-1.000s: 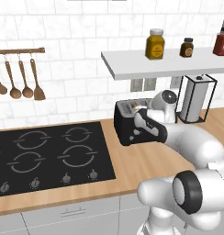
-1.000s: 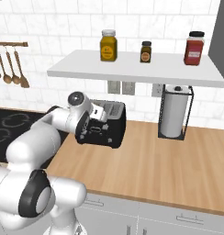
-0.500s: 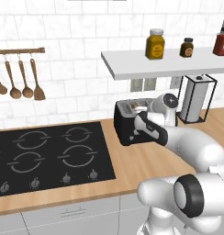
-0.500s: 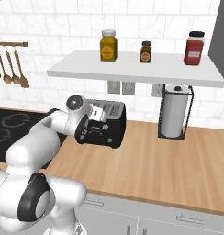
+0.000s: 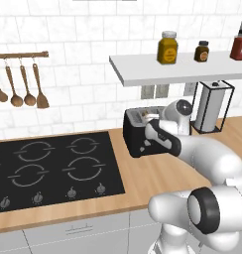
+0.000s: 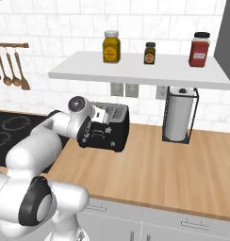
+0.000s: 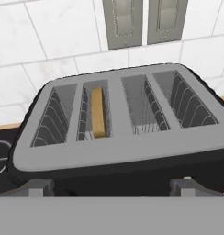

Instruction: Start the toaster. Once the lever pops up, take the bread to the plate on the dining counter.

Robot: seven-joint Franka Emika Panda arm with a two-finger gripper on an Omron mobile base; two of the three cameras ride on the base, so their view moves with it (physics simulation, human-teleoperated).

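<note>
The black toaster (image 5: 134,130) (image 6: 112,136) stands on the wooden wall counter against the tiled wall. The hand view looks down on its grey top (image 7: 118,151) with several slots. The tan bread (image 7: 98,112) sits upright in the second slot from the left, sunk low. My gripper (image 7: 111,188) (image 5: 145,145) (image 6: 91,134) is at the toaster's front face, just above its top edge, and open wide. One fingertip stands to each side, with nothing between them. The plate and the dining counter are out of view.
A black hob (image 5: 48,168) lies left of the toaster. A paper towel holder (image 6: 179,115) stands to its right, under a white shelf (image 6: 135,70) with three jars. Wooden utensils (image 5: 24,84) hang on the wall. Two sockets (image 7: 141,20) sit behind the toaster.
The hand has shifted only slightly at the toaster's front. The jaws stay wide open and the bread has not moved.
</note>
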